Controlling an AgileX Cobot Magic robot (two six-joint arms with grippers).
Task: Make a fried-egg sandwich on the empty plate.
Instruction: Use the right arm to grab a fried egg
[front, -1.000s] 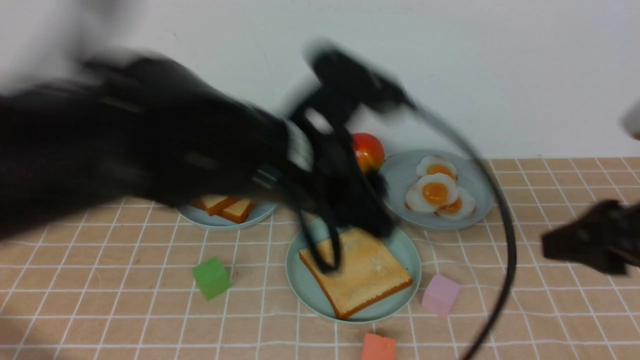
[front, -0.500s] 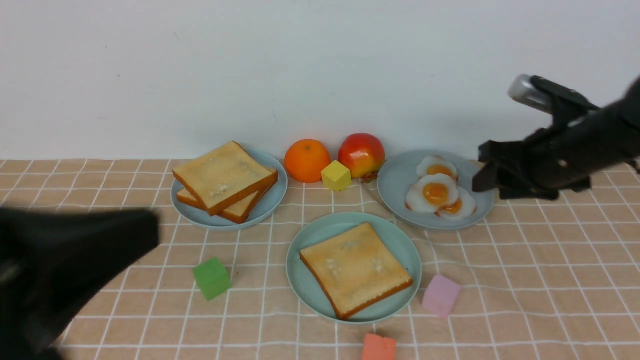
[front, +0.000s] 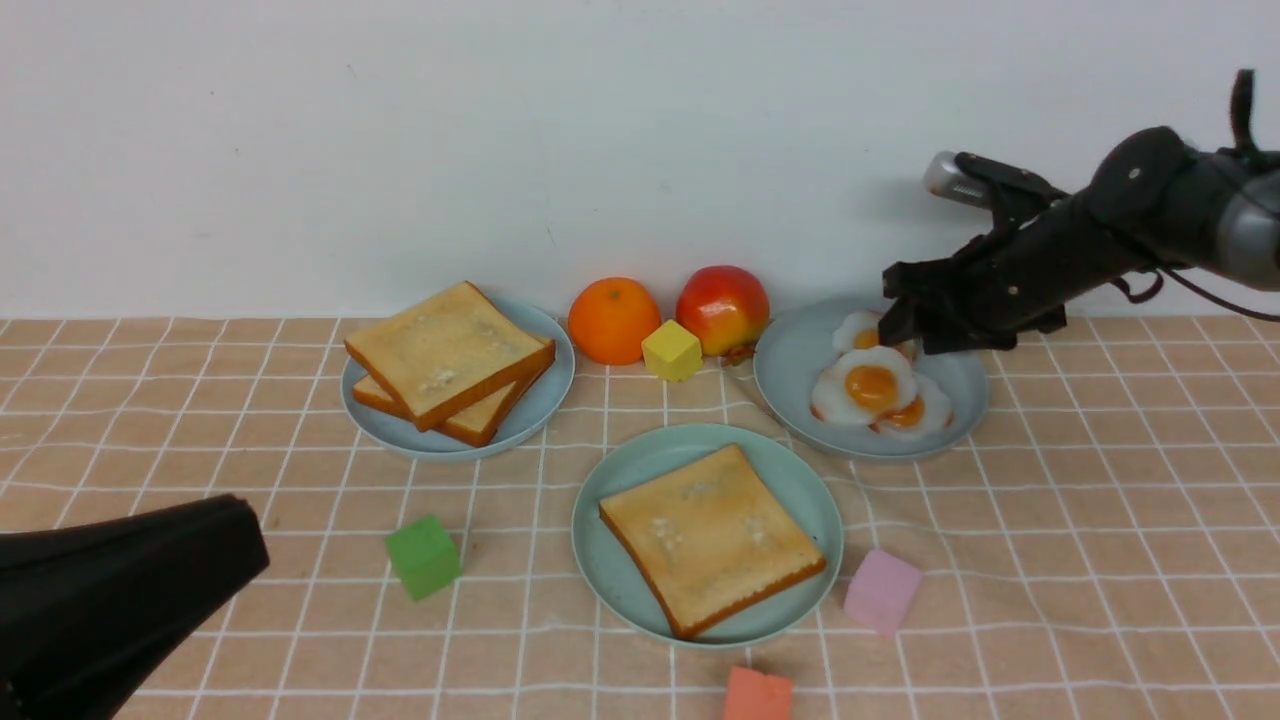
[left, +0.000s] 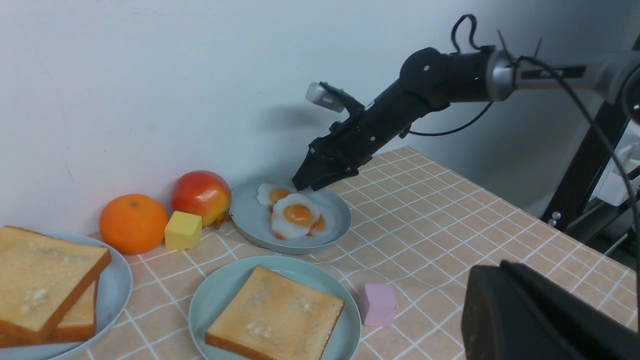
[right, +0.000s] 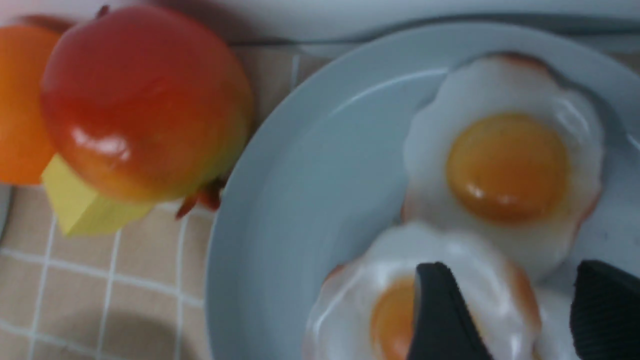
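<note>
Mint-green, the plate (front: 600, 500) sits near centre on the checked cloth, carrying a single toast slice (front: 712, 540). At the far right, the right gripper (front: 905, 332) hovers with jaws parted just above the fried eggs (front: 870, 385), which are heaped on a grey-blue plate (front: 785, 385). The left gripper (front: 240, 535), jaws closed, is raised high at the near left, well apart from both plates.

Robot laboratory bench. A checked tan cloth (front: 1100, 560) is backed at 12 o'clock by a bare white wall (front: 400, 130). Toy eggs (front: 872, 385), a green block (front: 424, 556) and, toward 3 o'clock, a black stand (left: 582, 170) mark a staged test set-up rather than a kitchen.
</note>
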